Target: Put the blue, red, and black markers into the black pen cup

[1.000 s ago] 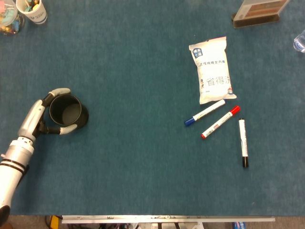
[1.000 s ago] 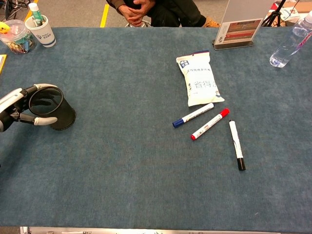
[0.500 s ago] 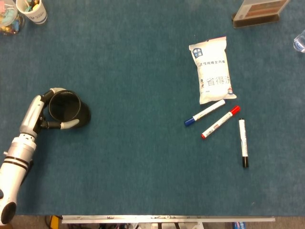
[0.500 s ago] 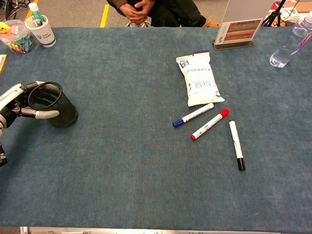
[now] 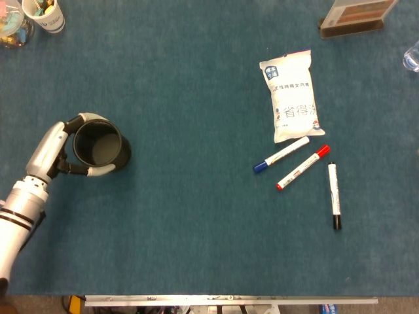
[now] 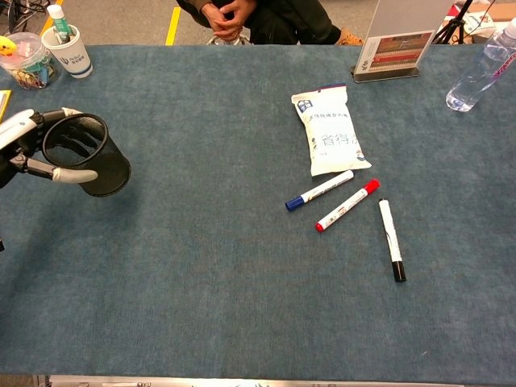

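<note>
Three markers lie loose on the blue-green table [image 5: 196, 229], well off to my right and far from my left hand [image 5: 55, 154]. The blue marker [image 5: 281, 154] sits slantwise just below the white packet [image 5: 293, 95], its blue cap toward me and its far end nearly touching the packet's lower edge. The red marker [image 5: 303, 167] lies just beside it at much the same slant, red cap at the upper end. The black marker [image 5: 334, 195] lies apart from those two, close to straight up and down in the head view, black cap at the near end.

My left hand wraps the black pen cup [image 5: 99, 142] near the left edge of the table. My fingers [image 6: 74, 175] curl round its rim and wall from both sides, one over the far side and one pale fingertip across the near side, so I have the cup in my grip. In the chest view the mesh cup leans, mouth tipped toward my left hand, and I cannot tell whether its base rests on the cloth. Its inside looks empty.

My right hand shows in neither view.

At the far left corner stand a white paper cup [image 6: 71, 50] with things in it and a clear tub [image 6: 26, 63]. A placard stand [image 6: 393, 55] and a water bottle [image 6: 482, 71] are at the far right.
</note>
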Robot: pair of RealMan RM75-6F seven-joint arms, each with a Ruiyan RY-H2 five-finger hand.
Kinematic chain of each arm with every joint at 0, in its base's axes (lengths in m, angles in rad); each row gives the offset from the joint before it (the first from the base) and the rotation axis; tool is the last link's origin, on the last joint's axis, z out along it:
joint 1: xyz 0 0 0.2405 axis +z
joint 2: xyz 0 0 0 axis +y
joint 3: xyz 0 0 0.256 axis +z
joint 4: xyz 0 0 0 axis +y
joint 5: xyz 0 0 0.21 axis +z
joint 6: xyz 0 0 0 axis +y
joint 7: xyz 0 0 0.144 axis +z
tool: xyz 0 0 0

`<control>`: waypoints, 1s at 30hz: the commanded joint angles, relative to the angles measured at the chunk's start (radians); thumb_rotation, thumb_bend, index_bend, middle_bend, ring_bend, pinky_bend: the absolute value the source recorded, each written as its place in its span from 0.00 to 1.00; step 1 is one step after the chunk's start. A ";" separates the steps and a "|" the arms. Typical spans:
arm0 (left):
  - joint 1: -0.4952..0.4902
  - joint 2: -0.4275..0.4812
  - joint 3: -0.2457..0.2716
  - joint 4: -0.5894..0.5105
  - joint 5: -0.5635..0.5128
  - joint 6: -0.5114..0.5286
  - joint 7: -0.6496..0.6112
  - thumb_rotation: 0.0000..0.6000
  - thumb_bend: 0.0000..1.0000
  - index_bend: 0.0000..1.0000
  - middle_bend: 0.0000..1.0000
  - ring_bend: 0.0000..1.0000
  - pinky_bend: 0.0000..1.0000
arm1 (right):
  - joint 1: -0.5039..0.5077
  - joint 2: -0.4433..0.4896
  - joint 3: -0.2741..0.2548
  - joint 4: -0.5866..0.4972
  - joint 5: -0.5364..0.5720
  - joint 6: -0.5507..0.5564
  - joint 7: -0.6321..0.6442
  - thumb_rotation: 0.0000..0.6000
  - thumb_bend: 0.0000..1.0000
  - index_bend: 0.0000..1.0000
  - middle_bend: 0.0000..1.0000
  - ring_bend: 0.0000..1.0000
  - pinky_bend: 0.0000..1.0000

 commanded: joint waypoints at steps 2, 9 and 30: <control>-0.020 0.064 -0.001 -0.092 0.027 0.014 0.081 1.00 0.06 0.37 0.45 0.38 0.36 | 0.089 -0.042 -0.007 -0.032 -0.050 -0.110 0.019 1.00 0.12 0.38 0.36 0.26 0.24; -0.033 0.107 0.005 -0.169 0.023 0.007 0.182 1.00 0.06 0.36 0.45 0.38 0.36 | 0.214 -0.101 -0.009 -0.038 -0.097 -0.247 -0.001 1.00 0.12 0.45 0.38 0.23 0.24; -0.016 0.151 0.045 -0.228 0.050 0.054 0.285 1.00 0.06 0.35 0.44 0.37 0.36 | 0.449 -0.442 -0.001 0.195 -0.029 -0.509 -0.331 1.00 0.12 0.53 0.38 0.18 0.25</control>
